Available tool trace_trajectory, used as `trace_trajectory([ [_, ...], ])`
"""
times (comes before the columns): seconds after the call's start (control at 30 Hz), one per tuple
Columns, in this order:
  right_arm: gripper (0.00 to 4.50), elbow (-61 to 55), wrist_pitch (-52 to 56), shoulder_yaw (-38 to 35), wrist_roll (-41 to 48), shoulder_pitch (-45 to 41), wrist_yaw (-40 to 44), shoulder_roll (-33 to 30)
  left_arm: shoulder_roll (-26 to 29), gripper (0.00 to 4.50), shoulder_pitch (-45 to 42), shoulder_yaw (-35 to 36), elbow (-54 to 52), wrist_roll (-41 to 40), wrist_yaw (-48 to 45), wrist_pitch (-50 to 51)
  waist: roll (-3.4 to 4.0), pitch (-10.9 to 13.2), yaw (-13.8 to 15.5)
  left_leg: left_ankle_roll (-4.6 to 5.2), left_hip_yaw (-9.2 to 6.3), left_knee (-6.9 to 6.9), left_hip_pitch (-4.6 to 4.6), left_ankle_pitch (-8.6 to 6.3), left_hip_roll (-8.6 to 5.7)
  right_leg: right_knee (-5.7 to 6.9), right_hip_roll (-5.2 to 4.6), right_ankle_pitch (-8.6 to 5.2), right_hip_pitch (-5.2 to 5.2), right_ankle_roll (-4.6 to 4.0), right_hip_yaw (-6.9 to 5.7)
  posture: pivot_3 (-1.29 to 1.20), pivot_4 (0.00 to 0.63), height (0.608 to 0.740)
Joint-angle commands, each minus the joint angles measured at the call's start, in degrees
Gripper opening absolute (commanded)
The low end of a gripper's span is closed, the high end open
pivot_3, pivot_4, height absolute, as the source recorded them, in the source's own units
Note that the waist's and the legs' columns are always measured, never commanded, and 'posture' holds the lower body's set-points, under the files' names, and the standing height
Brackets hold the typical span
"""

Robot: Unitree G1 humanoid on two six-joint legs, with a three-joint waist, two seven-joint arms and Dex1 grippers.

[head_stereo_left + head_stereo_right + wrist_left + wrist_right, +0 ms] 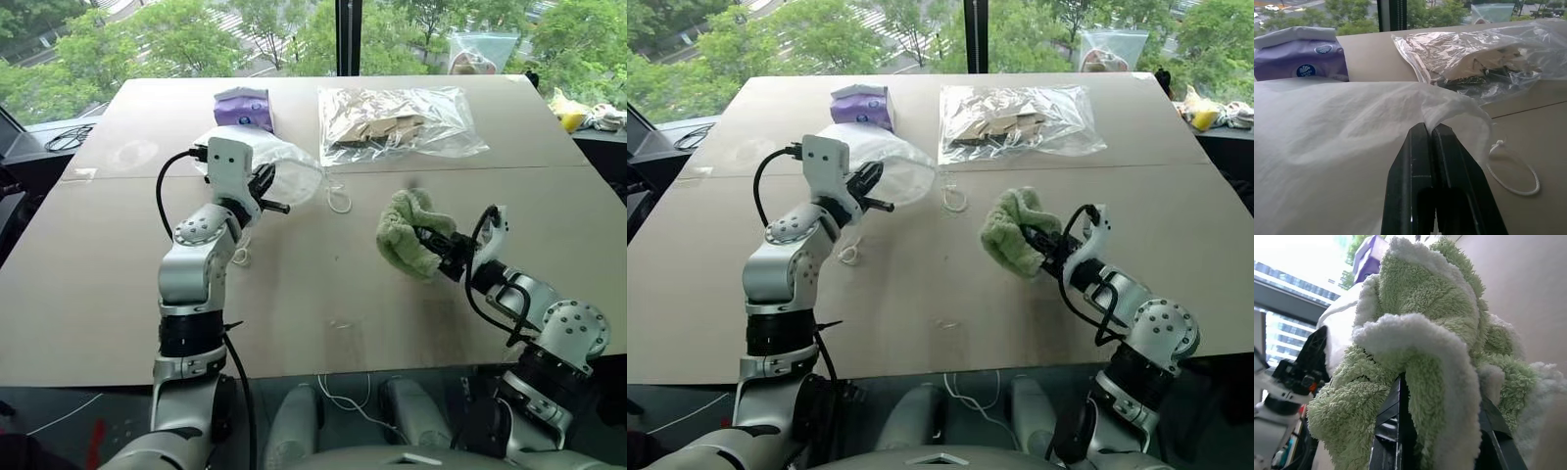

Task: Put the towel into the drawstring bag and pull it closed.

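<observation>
My black right gripper (431,241) grips a pale green towel (404,233) edged white. My left gripper (265,192), black too, pinches the milky-white drawstring bag (284,166); at its twelve o'clock sits a purple pack (244,107).

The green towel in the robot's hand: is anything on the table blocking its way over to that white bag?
Nothing visible does. The towel hangs in the right gripper, and only bare table and a loop of white cord lie between it and the drawstring bag.

Table (118,294): broad, tan, matte top with a seam running across it. Windows (196,34): directly behind the far edge, split by a dark vertical mullion (342,37); green treetops outside. Light: soft daylight. Floor: dark below the near edge
</observation>
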Motion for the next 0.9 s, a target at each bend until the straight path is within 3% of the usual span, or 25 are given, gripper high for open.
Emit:
trace_trajectory([
  [0.03,0.0,-3.15,3.33,4.66,6.53,-1.72,1.56,-0.03,1.73,0.0,-0.72,-0.82,-4.1,-3.46,-3.55,0.41,0.0,0.0,0.02,0.0,0.01,0.0,-0.04,0.0,-0.01,-0.01,-0.02,0.01,-0.03,-0.01,0.0,0.0,0.15,0.74],
  [0.37,0.0,-0.71,3.72,16.22,8.56,-1.48,2.05,-0.74,4.01,0.0,0.25,-1.82,-11.3,-13.54,-10.81,4.84,0.03,0.03,-0.01,0.0,0.02,0.0,-0.06,0.0,-0.01,-0.03,-0.01,-0.12,-0.08,0.21,0.01,0.0,0.15,0.74],
  [0.57,0.0,4.13,-1.13,12.52,11.24,-6.67,-2.29,1.67,6.78,0.0,1.19,-2.39,-13.67,-18.61,-14.89,6.67,0.09,0.07,-0.17,0.0,0.02,0.0,-0.04,0.0,0.01,-0.01,0.03,-0.13,-0.09,0.21,0.01,0.0,0.15,0.74],
  [0.9,0.0,10.11,-13.08,7.16,12.45,-12.18,-21.99,6.85,5.38,0.0,0.15,-5.4,-14.36,-20.76,-13.24,7.11,0.11,0.1,0.0,0.0,0.04,-0.02,-0.1,0.0,0.01,-0.06,0.01,-0.12,-0.1,0.2,0.02,0.0,0.15,0.74],
])
